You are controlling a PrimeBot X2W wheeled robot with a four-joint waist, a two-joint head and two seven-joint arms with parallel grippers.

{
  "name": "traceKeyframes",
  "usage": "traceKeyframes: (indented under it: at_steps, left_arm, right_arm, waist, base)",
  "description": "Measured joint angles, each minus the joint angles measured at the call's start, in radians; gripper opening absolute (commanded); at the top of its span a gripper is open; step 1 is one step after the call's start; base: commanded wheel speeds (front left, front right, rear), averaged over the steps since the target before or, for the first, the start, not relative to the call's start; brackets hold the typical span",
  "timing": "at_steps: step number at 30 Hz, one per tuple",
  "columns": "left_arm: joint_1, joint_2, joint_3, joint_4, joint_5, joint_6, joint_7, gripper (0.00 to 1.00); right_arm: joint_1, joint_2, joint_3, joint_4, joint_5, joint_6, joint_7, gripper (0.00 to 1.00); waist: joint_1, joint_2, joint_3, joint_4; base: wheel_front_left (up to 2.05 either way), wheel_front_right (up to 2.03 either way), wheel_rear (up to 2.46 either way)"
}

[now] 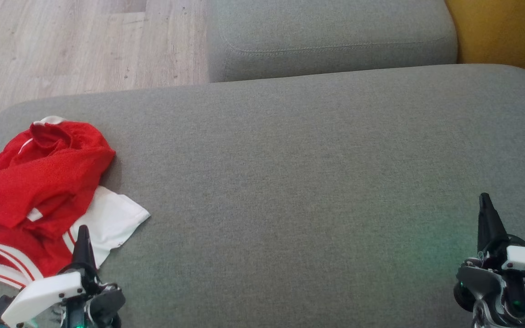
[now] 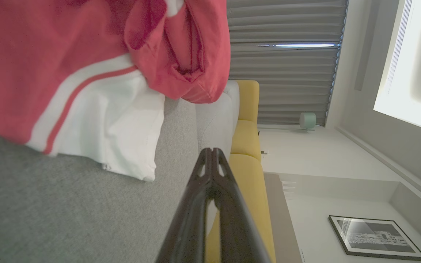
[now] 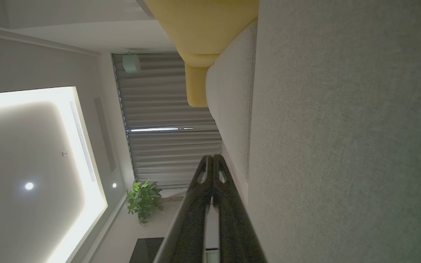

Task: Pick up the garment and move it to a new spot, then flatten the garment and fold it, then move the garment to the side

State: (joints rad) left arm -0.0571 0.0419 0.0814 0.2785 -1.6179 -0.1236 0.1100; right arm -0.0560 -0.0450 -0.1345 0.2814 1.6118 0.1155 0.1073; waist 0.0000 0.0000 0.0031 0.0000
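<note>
The garment (image 1: 43, 182) lies crumpled at the left end of the grey sofa cushion (image 1: 290, 182), one white sleeve spread out to its right. Just near of that sleeve, the left tool (image 1: 82, 232) is clenched on nothing. At the near right, the right tool (image 1: 485, 202) is likewise clenched and empty, over bare cushion.

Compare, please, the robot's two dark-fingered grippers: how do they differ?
The left gripper sits beside the white sleeve of the crumpled red jersey; the right gripper is over bare grey cushion, far from it. The left gripper's tip shows lower in the head view than the right's. Both are shut and empty.
</note>
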Motion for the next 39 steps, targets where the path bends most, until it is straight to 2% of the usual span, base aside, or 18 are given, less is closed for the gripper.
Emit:
traceKeyframes:
  at_steps: [12,13,19,28,39]
  left_arm:
    - [0.0,0.0,0.0,0.0,0.0,0.0,0.0,0.0]
    - [0.0,0.0,0.0,0.0,0.0,0.0,0.0,1.0]
    - [0.059,-0.013,-0.009,0.082,0.0,0.001,-0.001,1.0]
    - [0.068,-0.015,-0.031,0.067,0.001,0.001,-0.025,1.0]
    - [0.068,-0.014,-0.042,0.04,0.128,0.001,-0.059,1.0]
  right_arm:
    - [0.0,0.0,0.0,0.0,0.0,0.0,0.0,0.0]
    - [0.0,0.0,0.0,0.0,0.0,0.0,0.0,1.0]
    - [0.063,0.012,0.004,0.082,0.0,-0.002,-0.001,1.0]
    - [0.07,0.012,0.037,0.077,-0.019,-0.002,-0.022,1.0]
    - [0.069,0.012,0.056,0.053,-0.136,-0.002,-0.056,1.0]
  waist:
    - [0.0,0.0,0.0,0.0]
    - [0.0,0.0,0.0,0.0]
    - [0.0,0.0,0.0,0.0]
    - [0.0,0.0,-0.002,0.0]
    - [0.0,0.0,-0.001,-0.003]
  base:
    - [0.0,0.0,0.0]
    - [0.0,0.0,0.0]
    - [0.0,0.0,0.0]
    - [0.0,0.0,0.0]
    - [0.0,0.0,0.0]
